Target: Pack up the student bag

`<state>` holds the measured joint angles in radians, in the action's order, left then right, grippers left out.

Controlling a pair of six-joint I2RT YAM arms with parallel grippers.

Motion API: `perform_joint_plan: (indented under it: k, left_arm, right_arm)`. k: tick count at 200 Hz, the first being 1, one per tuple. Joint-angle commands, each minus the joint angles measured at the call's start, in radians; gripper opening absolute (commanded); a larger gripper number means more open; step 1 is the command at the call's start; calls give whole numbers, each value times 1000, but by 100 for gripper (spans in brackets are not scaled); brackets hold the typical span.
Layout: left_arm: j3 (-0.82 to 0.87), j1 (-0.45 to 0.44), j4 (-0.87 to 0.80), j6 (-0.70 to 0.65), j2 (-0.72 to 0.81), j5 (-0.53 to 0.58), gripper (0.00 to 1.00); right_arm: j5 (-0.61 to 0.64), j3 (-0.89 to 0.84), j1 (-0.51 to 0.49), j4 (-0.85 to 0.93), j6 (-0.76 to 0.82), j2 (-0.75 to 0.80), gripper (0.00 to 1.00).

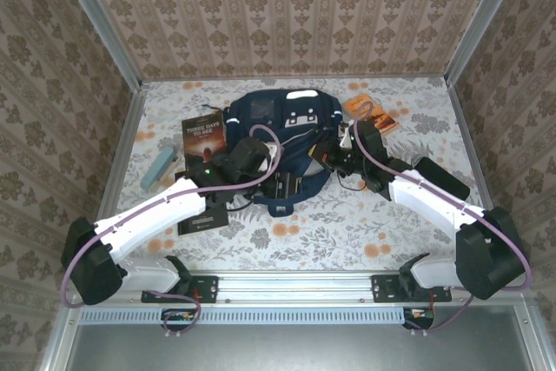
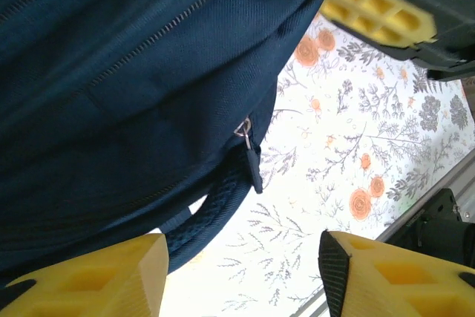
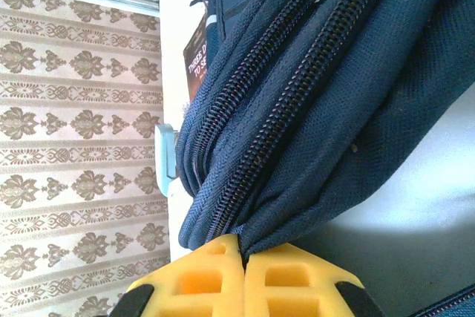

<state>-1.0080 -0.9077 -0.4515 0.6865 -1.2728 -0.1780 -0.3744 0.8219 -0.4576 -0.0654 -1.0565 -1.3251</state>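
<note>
The navy student bag point(image 1: 276, 123) lies in the middle of the floral table. My right gripper point(image 1: 327, 156) is at the bag's right side. In the right wrist view it point(image 3: 245, 257) is shut on a fold of the bag's fabric point(image 3: 334, 109) beside an open zipper. My left gripper point(image 1: 285, 187) is at the bag's near edge. In the left wrist view it point(image 2: 245, 280) stands open over bare tablecloth with nothing between its yellow fingers point(image 2: 96, 276). The bag point(image 2: 133, 87), a strap loop and a dangling zipper pull point(image 2: 251, 161) lie just beyond them.
A dark red book point(image 1: 203, 136) lies left of the bag and an orange book point(image 1: 372, 112) to its right. A teal case point(image 1: 159, 167) sits further left. A black book point(image 1: 204, 215) lies under my left arm. Patterned walls enclose the table.
</note>
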Motion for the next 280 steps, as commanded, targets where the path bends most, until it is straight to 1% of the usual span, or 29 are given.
perform_joint_plan:
  k: [1,38,83,147,173,184,203,235,261,280]
  left_arm:
    - [-9,-23,87,77,-35,14,54]
    - [-19,-31,108,94,-100,26,44]
    - [-26,-34,144,106,-165,8,38]
    - [-10,-40,163,118,-171,42,22]
    - [9,-71,169,128,-154,114,21]
    - [22,-90,171,137,-141,170,22]
    - [61,-117,209,156,-114,234,25]
    - [128,-129,309,192,-81,279,25]
    - [138,-133,326,205,-77,312,25]
    - [136,-132,342,205,-90,305,25]
  right_arm:
    - [-28,49,-16,-92,-19,13,0]
    - [-23,45,-24,-84,-22,15,0]
    - [-21,43,-26,-81,-21,15,0]
    - [-24,34,-29,-85,-26,17,0]
    - [-37,33,-31,-111,-48,14,0]
    - [-43,34,-32,-119,-56,12,0]
    - [-51,37,-35,-128,-64,9,0]
    - [-61,42,-41,-137,-70,-2,0]
    - [-64,42,-44,-140,-71,-6,0]
    - [-68,43,-44,-143,-75,-7,0]
